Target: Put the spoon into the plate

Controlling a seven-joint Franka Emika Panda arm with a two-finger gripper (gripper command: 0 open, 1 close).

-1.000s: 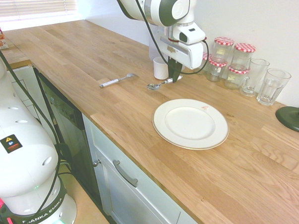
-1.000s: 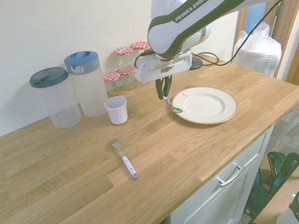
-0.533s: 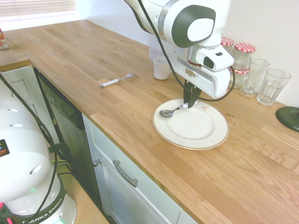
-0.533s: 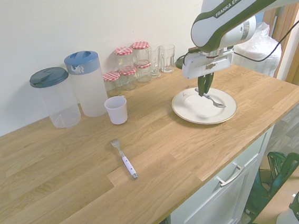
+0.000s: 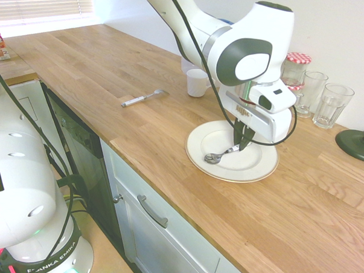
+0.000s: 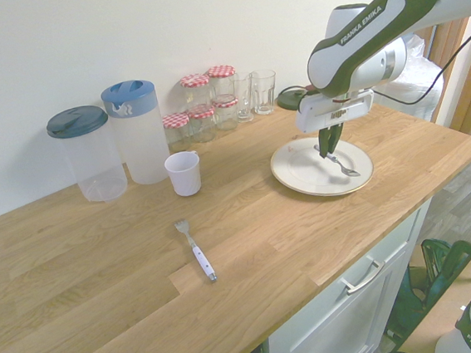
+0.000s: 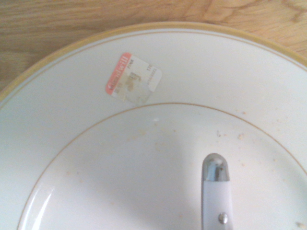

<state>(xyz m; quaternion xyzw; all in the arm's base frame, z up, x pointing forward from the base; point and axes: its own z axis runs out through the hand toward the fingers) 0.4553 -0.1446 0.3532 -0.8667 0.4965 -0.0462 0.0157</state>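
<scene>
Under claw sat plate (image 5: 260,168) on counter (image 5: 110,127), sticker (image 7: 133,79) on rim. Claw (image 5: 240,141) pointed straight down above plate, clamped on spoon (image 5: 220,154) handle; spoon slanted down from claw, bowl low over plate near its front rim.

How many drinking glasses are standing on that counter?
2, side by side against the wall beside the jars: one glass nearer the jars, the other glass beyond. The arm could hide more.
</scene>
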